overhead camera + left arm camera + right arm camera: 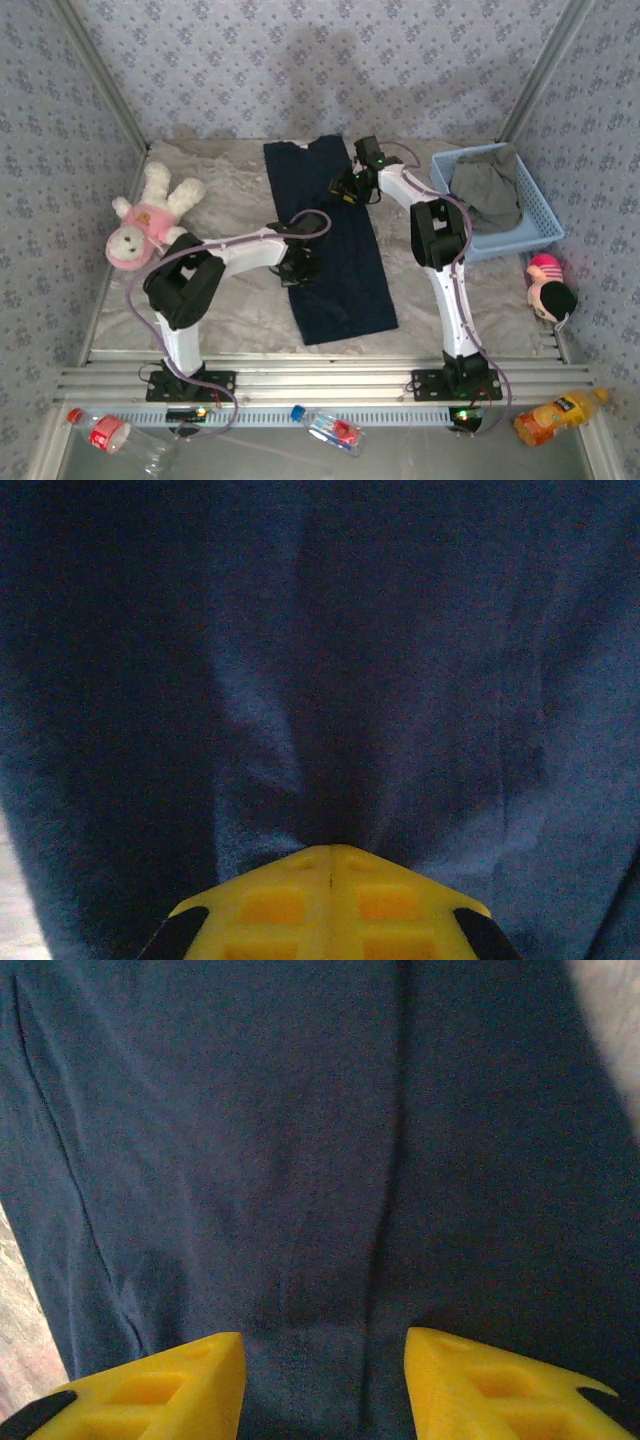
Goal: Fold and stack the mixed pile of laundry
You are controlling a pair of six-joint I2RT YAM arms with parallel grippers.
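The left gripper (330, 854) has its yellow fingers pressed tight together, and the navy garment (340, 275) puckers in creases that run straight into the tips, so it looks to have a pinch of that cloth. The right gripper (320, 1375) stands roughly half open, low over the same garment near its far end, with dark fabric filling the gap between the fingers; whether the tips actually press on the cloth I cannot tell. The navy garment lies spread in a long strip down the middle of the table (230, 300), between the two arms. The olive-grey garment (487, 190) sits crumpled in the light blue basket (545, 222) at the right. From above, the left wrist hides its own fingers. Up close, the cloth runs off past the picture edges.
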